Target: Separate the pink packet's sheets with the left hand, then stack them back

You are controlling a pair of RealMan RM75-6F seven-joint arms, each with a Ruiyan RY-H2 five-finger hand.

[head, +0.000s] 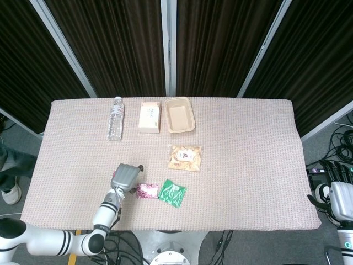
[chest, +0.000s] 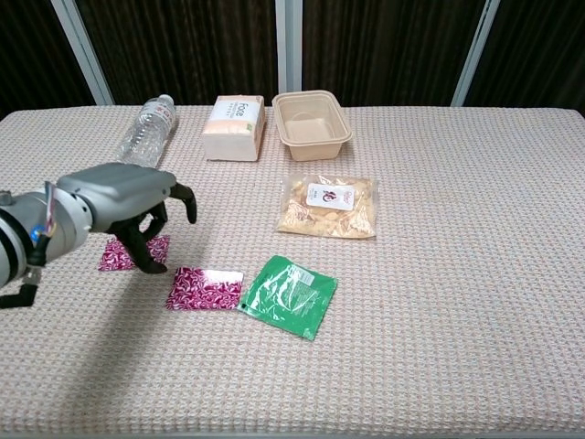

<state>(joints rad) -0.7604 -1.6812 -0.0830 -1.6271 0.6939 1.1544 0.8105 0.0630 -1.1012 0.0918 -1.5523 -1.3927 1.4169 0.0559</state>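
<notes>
The left hand (chest: 119,206) hung open and empty over one thin, floppy pink foil sheet (chest: 134,252); its edges looked easiest to pinch.

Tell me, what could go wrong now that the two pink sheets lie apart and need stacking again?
The left hand hovers over the far pink sheet; flat on the woven tablecloth, it may be hard to lift. The near pink sheet touches the green packet, so stacking there might nudge that packet.
</notes>
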